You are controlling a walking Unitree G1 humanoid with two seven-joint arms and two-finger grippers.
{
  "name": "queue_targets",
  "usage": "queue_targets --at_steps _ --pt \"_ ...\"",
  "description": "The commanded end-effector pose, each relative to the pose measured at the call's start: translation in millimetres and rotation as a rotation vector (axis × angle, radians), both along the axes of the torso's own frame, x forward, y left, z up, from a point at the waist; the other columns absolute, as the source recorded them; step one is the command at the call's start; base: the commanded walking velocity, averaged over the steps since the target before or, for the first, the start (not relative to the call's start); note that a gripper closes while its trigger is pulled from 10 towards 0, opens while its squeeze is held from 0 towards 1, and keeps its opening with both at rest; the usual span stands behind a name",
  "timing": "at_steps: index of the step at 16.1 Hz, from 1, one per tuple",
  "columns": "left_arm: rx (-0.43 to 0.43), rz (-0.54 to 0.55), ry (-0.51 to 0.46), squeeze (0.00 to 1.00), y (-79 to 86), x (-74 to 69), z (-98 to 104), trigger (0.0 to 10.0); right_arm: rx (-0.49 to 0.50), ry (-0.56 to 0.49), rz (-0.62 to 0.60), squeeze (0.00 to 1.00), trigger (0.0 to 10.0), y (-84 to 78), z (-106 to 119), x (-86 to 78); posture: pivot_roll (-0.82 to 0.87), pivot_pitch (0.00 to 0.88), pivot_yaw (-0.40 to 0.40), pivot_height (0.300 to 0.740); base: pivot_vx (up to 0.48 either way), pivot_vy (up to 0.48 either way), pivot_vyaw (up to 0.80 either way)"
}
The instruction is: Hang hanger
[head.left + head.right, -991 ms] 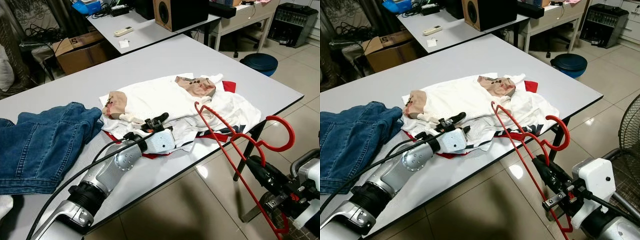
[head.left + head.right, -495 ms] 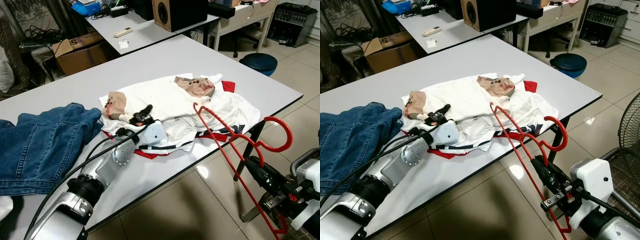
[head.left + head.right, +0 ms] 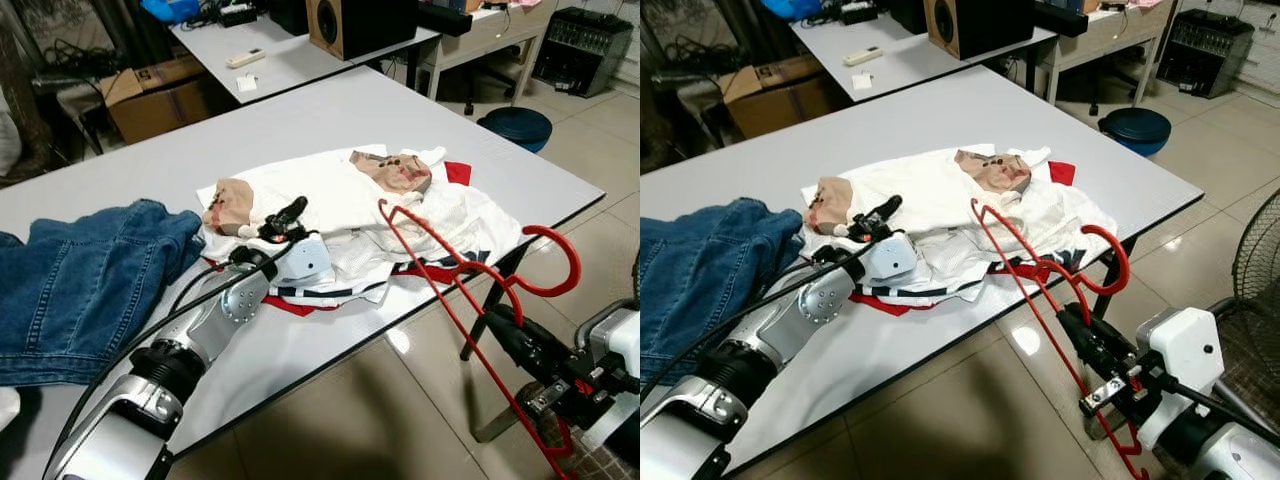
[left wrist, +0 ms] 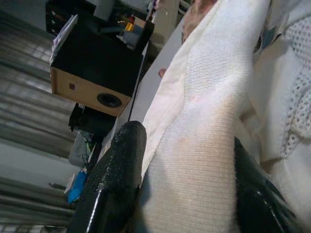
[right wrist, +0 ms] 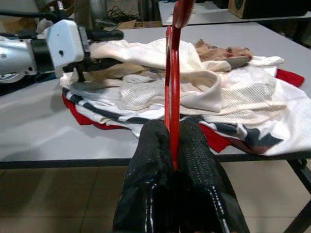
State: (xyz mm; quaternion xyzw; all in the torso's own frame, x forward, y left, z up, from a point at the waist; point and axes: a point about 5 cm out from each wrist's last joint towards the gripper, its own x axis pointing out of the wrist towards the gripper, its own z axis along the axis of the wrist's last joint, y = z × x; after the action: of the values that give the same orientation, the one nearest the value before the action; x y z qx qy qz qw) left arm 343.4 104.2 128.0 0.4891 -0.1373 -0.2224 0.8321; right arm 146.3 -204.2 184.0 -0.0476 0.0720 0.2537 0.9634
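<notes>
A pile of white garments (image 3: 340,195) with tan collars lies on the grey table (image 3: 330,110), over red and striped cloth. My left gripper (image 3: 283,222) rests at the pile's near left side; in the left wrist view its black fingers (image 4: 116,184) sit on either side of a fold of cream knit fabric (image 4: 204,145). My right gripper (image 3: 510,335) is off the table's front right edge, shut on a red hanger (image 3: 450,290) near the base of its hook. The hanger (image 5: 172,73) stands tilted, its upper end over the pile's edge and its hook (image 3: 560,270) out to the right.
A blue denim jacket (image 3: 90,280) lies at the table's left. Behind stand a second table with a speaker (image 3: 360,25) and a cardboard box (image 3: 155,95). A blue round object (image 3: 518,125) sits on the tiled floor, and a fan (image 3: 1255,260) at right.
My left gripper has moved from the pile's front edge back and left, onto the white fabric. The right gripper still holds the hanger, which has shifted slightly left.
</notes>
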Motion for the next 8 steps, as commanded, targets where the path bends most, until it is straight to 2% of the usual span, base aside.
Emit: queue_targets --at_steps 1,2,3,4,5,8 --pt "0.000 -0.012 0.002 0.00 3.7 4.8 7.3 10.0 0.009 0.014 0.037 0.00 10.0 3.1 -0.4 2.3 -0.21 0.035 0.077 0.740 0.000 0.000 0.00" --pt "0.000 -0.017 0.006 0.00 3.6 5.4 8.2 10.0 0.009 0.014 0.039 0.00 10.0 3.2 -0.3 2.7 -0.21 0.035 0.077 0.740 0.000 0.000 0.00" --pt "-0.009 -0.046 0.033 0.00 2.1 6.7 10.2 3.1 0.010 0.013 0.042 0.00 10.0 3.5 -0.4 3.8 -0.21 0.034 0.078 0.740 0.000 0.000 0.00" --pt "-0.011 -0.050 0.034 0.00 1.9 7.0 10.8 3.1 0.010 0.013 0.043 0.00 10.0 3.6 -0.4 4.0 -0.21 0.034 0.078 0.740 0.000 0.000 0.00" --pt "-0.024 -0.053 0.047 0.00 1.7 8.7 12.4 0.0 0.011 0.013 0.044 0.00 10.0 3.8 -0.7 4.0 -0.21 0.033 0.083 0.740 0.000 0.000 0.00" --pt "-0.069 -0.049 0.097 0.00 1.7 13.6 13.6 0.0 0.017 0.013 0.042 0.00 10.0 5.2 -1.2 2.8 -0.21 0.033 0.094 0.740 0.000 0.000 0.00"
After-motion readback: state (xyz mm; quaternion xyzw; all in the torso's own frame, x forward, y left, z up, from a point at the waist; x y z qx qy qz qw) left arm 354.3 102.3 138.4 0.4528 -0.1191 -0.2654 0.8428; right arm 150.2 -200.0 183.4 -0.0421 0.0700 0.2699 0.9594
